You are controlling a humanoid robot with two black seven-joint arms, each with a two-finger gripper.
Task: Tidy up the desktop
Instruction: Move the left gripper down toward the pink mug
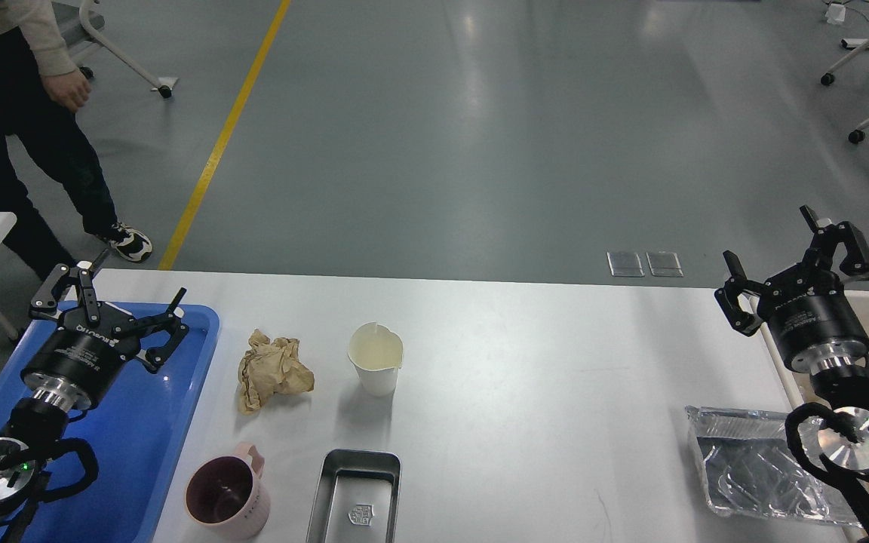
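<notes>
Both grippers released, left gripper (131, 290) above blue tray (178, 392), right gripper (770, 249), paper cup (376, 368) on desktop (540, 362)

The desktop (525, 354) is smooth, matt white. A glossy blue plastic tray (155, 437) sits at its left edge. Near it lie crumpled brown paper (274, 371), rough and creased, a white paper cup (376, 367), and a matt pink mug (227, 498). At the front edge rests a brushed metal tin (355, 498); at the right edge, a shiny, wrinkled clear plastic package.
</notes>
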